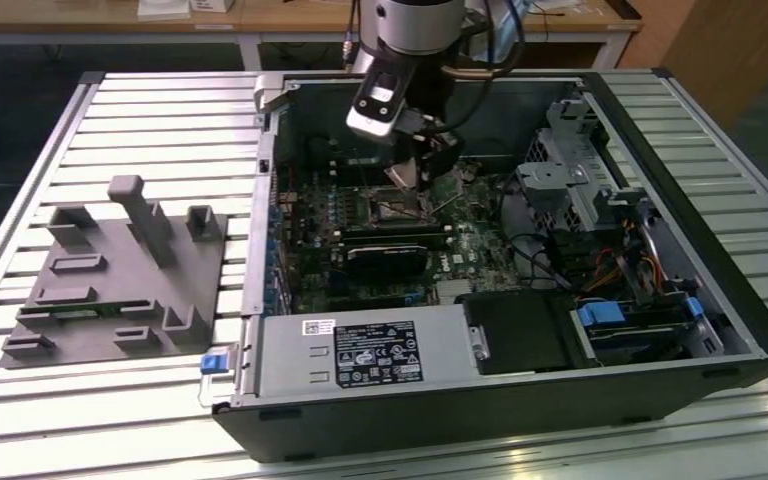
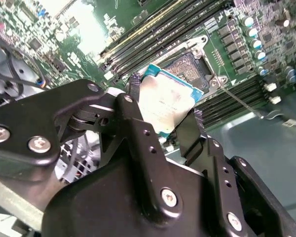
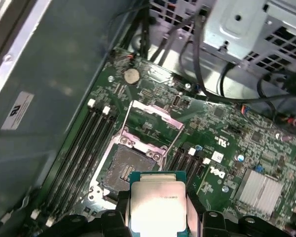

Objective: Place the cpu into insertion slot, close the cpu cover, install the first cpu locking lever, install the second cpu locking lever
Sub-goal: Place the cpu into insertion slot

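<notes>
My gripper [image 2: 164,109] is shut on the cpu [image 2: 163,101], a pale square chip with a green-blue edge, clamped between two black fingers [image 2: 135,94]. In the first wrist view the cpu [image 3: 157,205] hangs just above and to one side of the insertion slot [image 3: 126,170], apart from it. The slot [image 2: 190,64] shows its dark centre uncovered. The cpu cover [image 3: 158,112] is swung open and stands back from the slot. Thin wire locking levers [image 3: 173,143] stand raised beside it. In the exterior view the gripper [image 1: 411,182] hovers over the slot [image 1: 398,210] inside the open computer case.
Long black memory slots [image 3: 86,143] flank the socket. A black fan card [image 1: 384,255] lies near the slot, a metal drive cage [image 1: 571,180] and cables [image 3: 222,79] to the exterior view's right. A power supply [image 1: 357,355] is in front. A grey fixture [image 1: 117,270] sits outside the case.
</notes>
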Available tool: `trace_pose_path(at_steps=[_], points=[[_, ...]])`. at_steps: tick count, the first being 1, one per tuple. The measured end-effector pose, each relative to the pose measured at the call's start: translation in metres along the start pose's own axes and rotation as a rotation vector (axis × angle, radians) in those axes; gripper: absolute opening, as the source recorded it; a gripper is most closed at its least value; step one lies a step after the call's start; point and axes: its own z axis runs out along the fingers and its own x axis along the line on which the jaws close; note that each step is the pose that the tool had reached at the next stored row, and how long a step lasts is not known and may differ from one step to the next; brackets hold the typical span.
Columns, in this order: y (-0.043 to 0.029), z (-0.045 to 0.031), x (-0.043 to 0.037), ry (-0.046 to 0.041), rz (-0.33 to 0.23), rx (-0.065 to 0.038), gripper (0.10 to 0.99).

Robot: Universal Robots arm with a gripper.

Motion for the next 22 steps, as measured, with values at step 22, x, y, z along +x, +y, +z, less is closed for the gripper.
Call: trace_pose_path(at_steps=[22], points=[[-0.0001,0.0016,0.0,-0.0209,0.251,0.002,0.541]])
